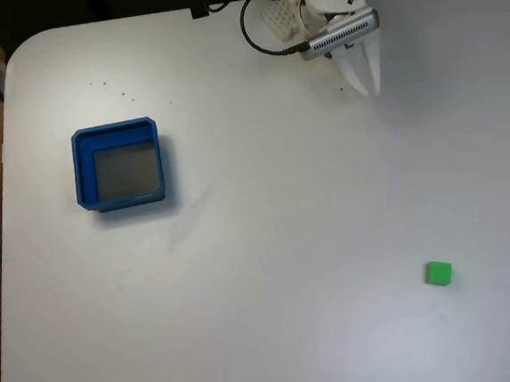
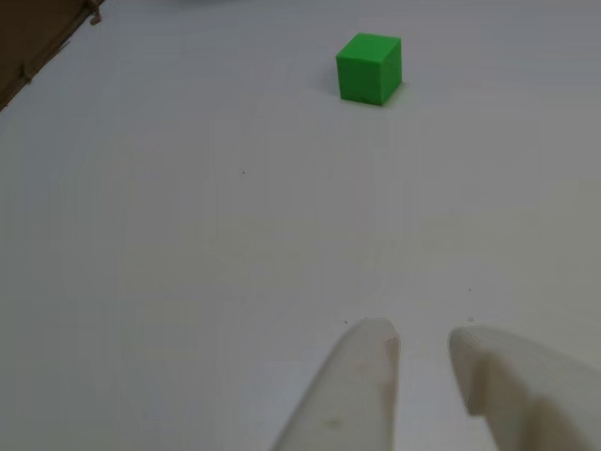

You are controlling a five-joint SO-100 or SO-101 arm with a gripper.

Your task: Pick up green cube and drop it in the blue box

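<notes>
Jaws [image 2: 423, 343] nearly closed (empty) | green cube [image 2: 369, 67] well apart, ahead

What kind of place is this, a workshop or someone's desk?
Probably a hobby or lab tabletop for robot practice: a plain white table holding just a blue box and a green cube, with a white gripper at its edge.

**A:** How's my feed looking on your end? From here the fixed view is bright and even, the white table [image 1: 269, 243] nearly washed out, with a soft sheen low in the middle.

**B:** Same. Shadows are faint: a soft one right of the blue box [image 1: 119, 164], barely any under the green cube [image 1: 438, 273].

**A:** In the other view I see the gripper [image 2: 423, 352] tips blurry and out of focus up close, the cube slightly soft too.
</notes>
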